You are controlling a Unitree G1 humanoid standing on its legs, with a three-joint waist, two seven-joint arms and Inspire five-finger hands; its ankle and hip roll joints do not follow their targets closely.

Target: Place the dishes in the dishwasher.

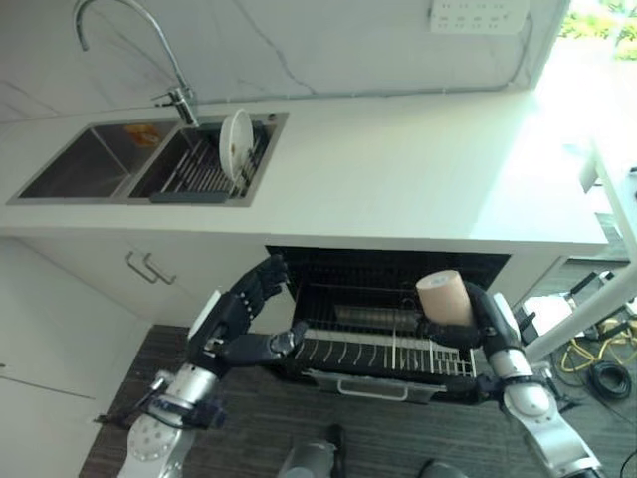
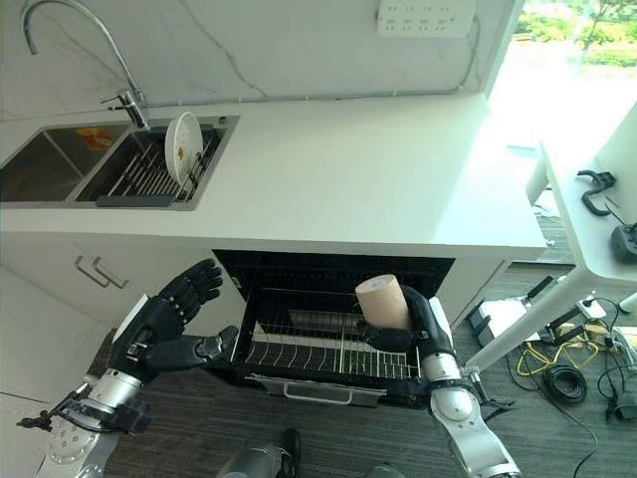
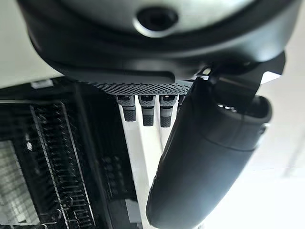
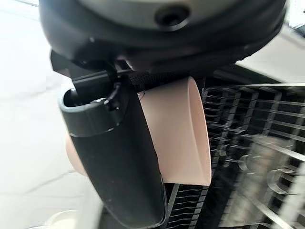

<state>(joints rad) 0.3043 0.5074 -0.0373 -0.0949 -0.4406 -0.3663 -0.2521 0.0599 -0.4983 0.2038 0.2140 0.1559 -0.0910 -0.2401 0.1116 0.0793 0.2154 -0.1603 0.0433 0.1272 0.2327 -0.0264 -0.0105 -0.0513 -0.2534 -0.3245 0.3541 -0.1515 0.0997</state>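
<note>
Below the worktop's (image 1: pixel 418 169) front edge, an open dishwasher (image 1: pixel 388 269) with its wire rack (image 1: pixel 383 349) pulled out over the dark floor (image 1: pixel 259 418). Over the rack's right part, a beige cup (image 1: pixel 445 297) gripped in the right hand (image 1: pixel 476 324), fingers and thumb curled round it, cup tilted on its side with the base upward, above the wires and not resting on them. At the rack's left front corner, the left hand (image 1: pixel 242 324), fingers spread and relaxed, holding nothing, thumb close to the rack's rim; cannot tell whether touching. At the worktop's far left corner, a double sink (image 1: pixel 149 159) under a curved tap (image 1: pixel 129 40). In the sink's right basin, a drainer (image 1: pixel 214 164) with one white plate (image 1: pixel 236 144) standing upright on edge. On the wall behind the worktop, a white socket strip (image 1: pixel 480 14).
</note>
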